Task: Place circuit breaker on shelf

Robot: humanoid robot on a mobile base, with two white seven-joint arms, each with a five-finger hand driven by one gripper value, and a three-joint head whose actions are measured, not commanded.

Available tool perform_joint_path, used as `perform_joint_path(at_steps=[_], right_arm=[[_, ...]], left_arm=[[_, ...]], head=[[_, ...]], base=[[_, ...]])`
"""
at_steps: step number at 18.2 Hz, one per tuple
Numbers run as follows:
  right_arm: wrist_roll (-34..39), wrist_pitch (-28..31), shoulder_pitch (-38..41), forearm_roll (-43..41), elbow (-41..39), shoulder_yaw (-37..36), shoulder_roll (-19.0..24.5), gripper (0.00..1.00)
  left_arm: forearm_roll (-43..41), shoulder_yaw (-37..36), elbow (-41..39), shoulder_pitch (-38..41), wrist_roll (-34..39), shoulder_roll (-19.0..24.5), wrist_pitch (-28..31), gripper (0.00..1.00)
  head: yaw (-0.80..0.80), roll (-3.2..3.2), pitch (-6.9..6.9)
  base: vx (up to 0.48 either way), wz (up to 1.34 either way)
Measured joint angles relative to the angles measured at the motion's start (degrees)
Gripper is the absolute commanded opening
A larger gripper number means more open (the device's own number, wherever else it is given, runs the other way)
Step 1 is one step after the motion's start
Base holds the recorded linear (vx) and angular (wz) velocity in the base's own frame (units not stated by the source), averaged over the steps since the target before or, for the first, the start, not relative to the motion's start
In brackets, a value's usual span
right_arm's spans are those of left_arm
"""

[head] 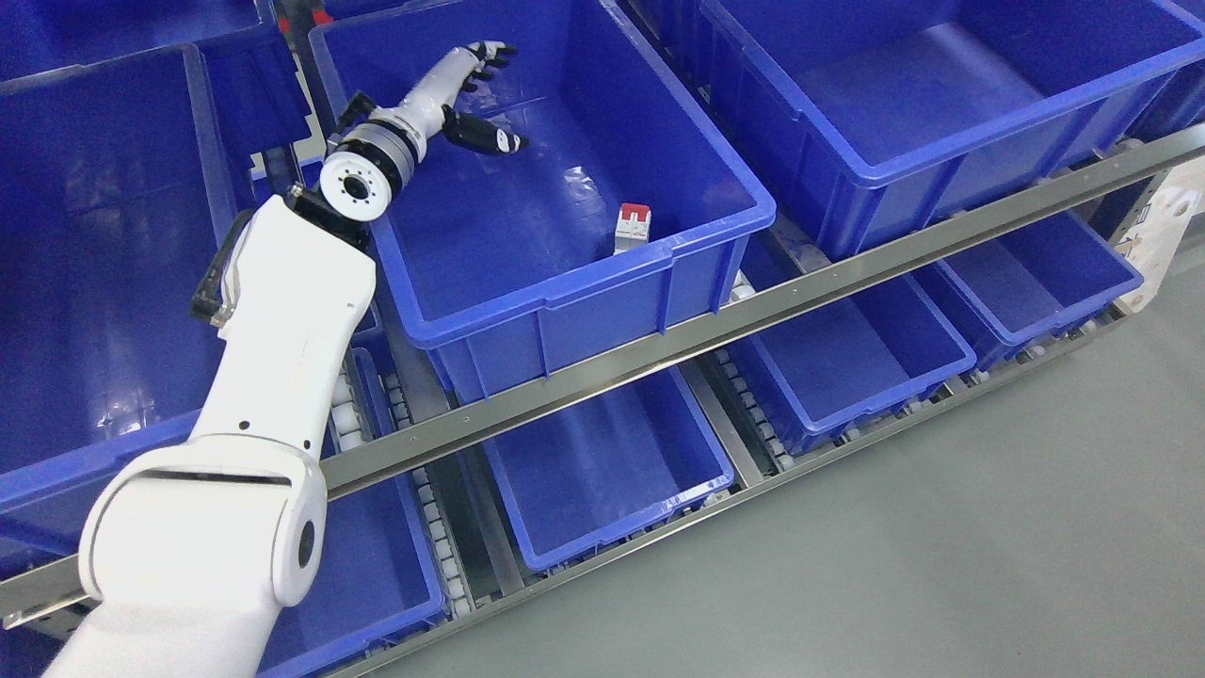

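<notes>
Your left hand [471, 94], the white-and-black fingered one, hangs over the far left part of the deep blue plastic bin [725, 202] on the upper tier of the shelf, and its fingers [490, 56] are spread and loose, holding nothing, with the thumb splayed toward the bin's middle. The small white circuit breaker with the red top [633, 228] stands on the bin's floor close against the near wall, toward the near right corner, well apart from your hand. Take the bin as your landmark: the hand is at its far left, the breaker at its near right, so the breaker lies diagonally across the bin floor from your fingertips, back toward you and to the right. Its long axis looks roughly upright, leaning a little toward the near wall (hard to be sure how much at this size). Your right arm is out of sight, so the left hand is the only one placed to act. Judging from how things lie, the breaker is already in a shelf bin and the placing step looks done; if you need to regrasp, the near wall would crowd your fingers on that side.
</notes>
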Motion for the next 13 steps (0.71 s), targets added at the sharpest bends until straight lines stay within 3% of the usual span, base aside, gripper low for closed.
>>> perform_joint_path(at_steps=[6, 13], right_arm=[[-0.01, 0.00, 0.00, 0.00, 0.00, 0.00, 0.00, 1.00], [-0.27, 0.01, -0.01, 0.00, 0.00, 0.00, 0.00, 1.00]], left_arm=[[10.33, 10.61, -8.99, 2.00, 7.04, -1.34, 4.15, 0.99], [18.05, 12.02, -29.10, 14.98, 7.64, -2.18, 11.57, 1.00]], head=[[0.00, 0.00, 0.00], [0.00, 0.00, 0.00]], base=[[0.000, 0.00], [0.000, 0.00]])
